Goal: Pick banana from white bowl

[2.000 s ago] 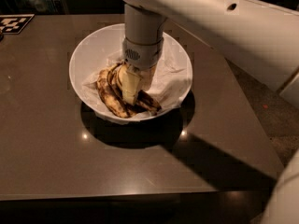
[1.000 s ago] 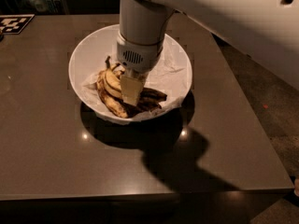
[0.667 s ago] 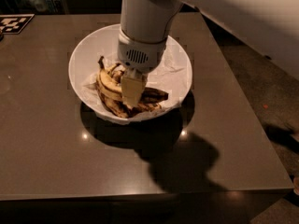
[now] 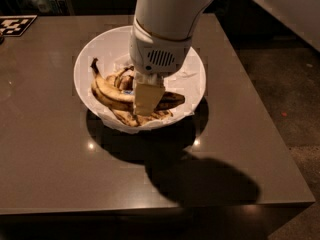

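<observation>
- gripper (image 4: 146, 102) raised above white bowl (image 4: 88, 59), frame centre, touching the banana (image 4: 107, 91) bunch
- gripper shut; any hold: can't tell
- white bowl sits on dark table (image 4: 50, 159)

Dim room, light from above; white bowl (image 4: 90, 59) bright. Big dark shadow (image 4: 200, 179) on table (image 4: 45, 159) in front of bowl. Two shiny spots (image 4: 90, 145) near bowl. Lit gripper (image 4: 146, 98) above bowl.
</observation>
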`<action>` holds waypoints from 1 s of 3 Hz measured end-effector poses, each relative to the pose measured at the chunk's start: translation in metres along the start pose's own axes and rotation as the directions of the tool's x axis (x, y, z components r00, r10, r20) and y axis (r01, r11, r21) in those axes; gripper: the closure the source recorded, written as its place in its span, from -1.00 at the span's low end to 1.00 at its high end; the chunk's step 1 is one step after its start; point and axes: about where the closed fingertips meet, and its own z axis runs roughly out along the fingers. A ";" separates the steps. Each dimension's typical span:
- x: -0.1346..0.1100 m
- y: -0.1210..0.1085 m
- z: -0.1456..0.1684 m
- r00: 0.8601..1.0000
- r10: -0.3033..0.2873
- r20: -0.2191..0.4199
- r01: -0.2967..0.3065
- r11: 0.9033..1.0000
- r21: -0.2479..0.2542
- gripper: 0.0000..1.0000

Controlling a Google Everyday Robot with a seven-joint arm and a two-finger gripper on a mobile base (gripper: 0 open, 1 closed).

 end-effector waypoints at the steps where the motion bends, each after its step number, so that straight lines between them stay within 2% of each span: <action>1: -0.001 -0.001 -0.002 1.000 -0.006 0.010 0.006 1.000 0.004 1.00; 2: 0.004 0.004 -0.013 0.999 -0.026 0.044 0.026 1.000 0.005 1.00; 3: 0.009 0.015 -0.030 0.995 -0.058 0.082 0.056 0.998 0.027 1.00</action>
